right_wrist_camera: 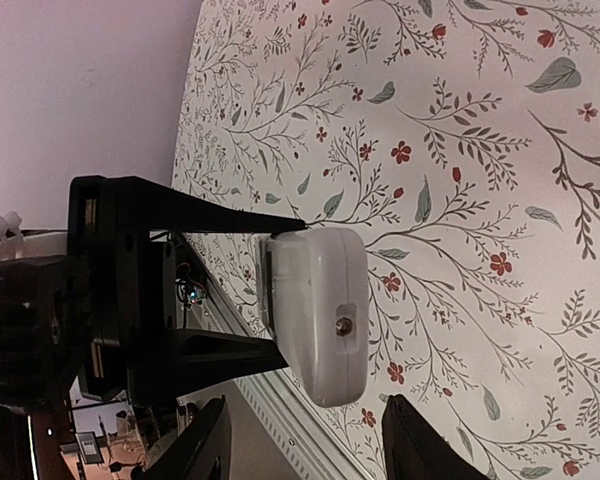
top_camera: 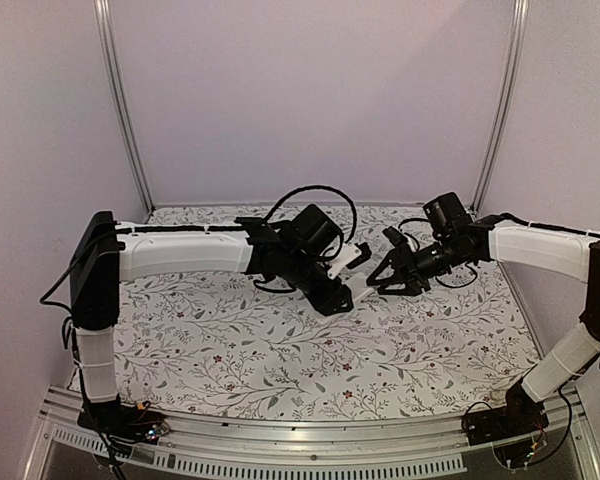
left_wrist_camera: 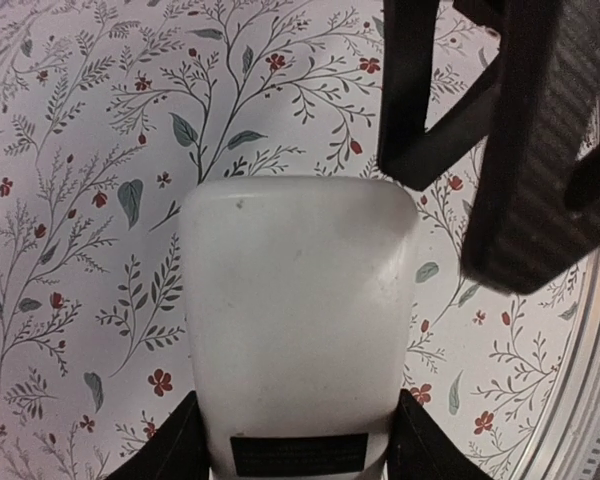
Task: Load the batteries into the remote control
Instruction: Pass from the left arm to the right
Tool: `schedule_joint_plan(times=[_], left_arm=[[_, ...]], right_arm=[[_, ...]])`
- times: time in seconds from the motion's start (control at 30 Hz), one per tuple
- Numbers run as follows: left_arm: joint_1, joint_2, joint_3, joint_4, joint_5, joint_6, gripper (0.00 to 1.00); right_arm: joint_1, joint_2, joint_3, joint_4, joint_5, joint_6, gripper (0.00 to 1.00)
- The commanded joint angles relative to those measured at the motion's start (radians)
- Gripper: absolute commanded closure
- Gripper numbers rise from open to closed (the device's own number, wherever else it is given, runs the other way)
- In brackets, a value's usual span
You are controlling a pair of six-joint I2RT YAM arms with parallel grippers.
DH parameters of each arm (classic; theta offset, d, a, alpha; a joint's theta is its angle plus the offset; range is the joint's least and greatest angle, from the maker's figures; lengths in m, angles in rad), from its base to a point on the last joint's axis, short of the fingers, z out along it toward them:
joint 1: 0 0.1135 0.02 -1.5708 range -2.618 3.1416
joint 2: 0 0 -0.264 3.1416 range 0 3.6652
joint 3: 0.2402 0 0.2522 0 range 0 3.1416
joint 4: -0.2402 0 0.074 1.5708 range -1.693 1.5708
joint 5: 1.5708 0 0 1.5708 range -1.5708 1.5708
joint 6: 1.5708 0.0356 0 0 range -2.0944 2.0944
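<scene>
My left gripper (top_camera: 345, 280) is shut on the remote control (top_camera: 351, 257) and holds it above the table's middle. In the left wrist view the remote's plain white back (left_wrist_camera: 295, 310) fills the centre, clamped between my fingers (left_wrist_camera: 175, 450), with a dark rectangular patch near them. In the right wrist view the remote (right_wrist_camera: 315, 315) shows end-on, a small round emitter in its end face. My right gripper (top_camera: 378, 278) is open and empty, just right of the remote's free end. Its fingers (right_wrist_camera: 205, 445) are closing in on the remote's free end. The batteries are out of view.
The table (top_camera: 230, 340) has a floral cloth with dark leaf and red flower prints. A metal rail (top_camera: 280, 440) runs along the near edge. My right gripper's dark fingers (left_wrist_camera: 540, 150) hang at the upper right of the left wrist view. Pale walls close the back and sides.
</scene>
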Motion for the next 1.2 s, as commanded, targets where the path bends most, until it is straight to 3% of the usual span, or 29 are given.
schedule_joint_plan(times=[0.0,0.4,0.63,0.73,0.93,0.97,1.0,1.17], left_arm=[[-0.01,-0.031,-0.014,0.044,-0.012,-0.001,0.68],[-0.012,-0.063,-0.057,0.097,0.006,-0.011,0.68],[-0.012,-0.077,-0.074,0.106,-0.006,-0.015,0.65],[-0.009,-0.085,-0.079,0.107,-0.011,-0.024,0.54],[0.008,-0.145,-0.099,0.119,-0.006,-0.055,0.25],[0.012,-0.162,-0.104,0.12,-0.003,-0.062,0.18],[0.016,-0.184,-0.112,0.121,-0.004,-0.069,0.03],[0.049,-0.31,-0.185,0.137,-0.05,-0.118,0.01]], right_arm=[[0.024,0.048,0.026,0.002,0.011,0.016,0.49],[0.04,0.075,0.043,0.058,-0.008,0.048,0.7],[0.041,0.075,0.046,0.065,-0.017,0.058,0.95],[0.041,0.069,0.049,0.062,-0.009,0.059,1.0],[0.041,0.057,0.077,0.016,0.033,0.032,1.0],[0.04,0.053,0.088,-0.002,0.048,0.018,1.0],[0.041,0.051,0.101,-0.028,0.066,0.006,1.0],[0.042,0.03,0.169,-0.127,0.162,-0.081,1.0]])
